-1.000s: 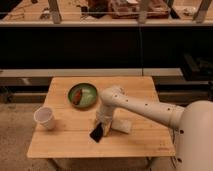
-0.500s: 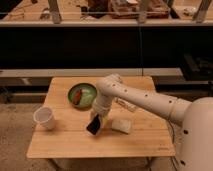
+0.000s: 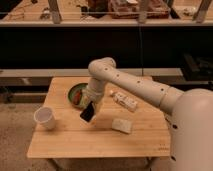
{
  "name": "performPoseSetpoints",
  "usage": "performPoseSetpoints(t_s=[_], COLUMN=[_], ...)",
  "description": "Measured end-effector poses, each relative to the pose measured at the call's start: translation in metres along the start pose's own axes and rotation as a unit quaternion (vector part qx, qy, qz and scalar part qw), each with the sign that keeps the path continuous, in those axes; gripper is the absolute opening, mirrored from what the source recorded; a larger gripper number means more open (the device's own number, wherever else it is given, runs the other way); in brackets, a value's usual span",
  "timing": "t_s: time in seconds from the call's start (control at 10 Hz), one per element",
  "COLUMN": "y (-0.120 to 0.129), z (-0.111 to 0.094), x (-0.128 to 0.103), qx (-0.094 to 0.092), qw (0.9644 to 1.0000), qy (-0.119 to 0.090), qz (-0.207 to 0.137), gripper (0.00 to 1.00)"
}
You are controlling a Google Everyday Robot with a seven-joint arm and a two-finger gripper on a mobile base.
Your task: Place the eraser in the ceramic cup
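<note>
Starting at the near edge of the wooden table (image 3: 75, 145), the ceramic cup (image 3: 45, 118) stands upright at the front left, a plain white cup with an open mouth and nothing visible inside. A flat beige pad (image 3: 122, 125) lies well to its right and is no part of the task. Further in, the gripper (image 3: 88, 109) hangs above the middle of the table, part open and empty. Against the pictures of a second ago, the empty gripper has moved up and to the left, away from the pad it was next to and closer to the cup. This is judged to mean that pick-up is still to come. The gripper's tip shows as a small black block, tilted, clear of the tabletop, and still apart from the cup, to its right and a little higher. It is judged that it must take up the eraser and be centred over the rim before release. Behind the gripper lies a green plate (image 3: 75, 87) bearing a brown item (image 3: 76, 98). A pale packet (image 3: 125, 101) sits to the right under the white arm (image 3: 135, 85). Dark shelving (image 3: 100, 45) closes the far side.
</note>
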Motion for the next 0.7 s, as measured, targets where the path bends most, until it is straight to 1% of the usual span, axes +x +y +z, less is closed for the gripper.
performPoseSetpoints(t_s=[0.1, 0.3, 0.4, 0.5, 0.6, 0.7], y=[-0.028, -0.066, -0.083, -0.100, -0.122, -0.137], z=[-0.001, -0.001, -0.011, -0.021, -0.032, -0.040], x=[-0.010, -0.019, -0.021, -0.019, -0.024, -0.028], qx=[-0.002, 0.001, 0.008, 0.010, 0.014, 0.014], qw=[0.9999, 0.9995, 0.9989, 0.9980, 0.9974, 0.9972], qy=[0.013, 0.032, 0.047, 0.062, 0.071, 0.073], qz=[-0.001, 0.000, 0.002, 0.005, 0.002, 0.002], gripper=[0.20, 0.20, 0.20, 0.20, 0.20, 0.20])
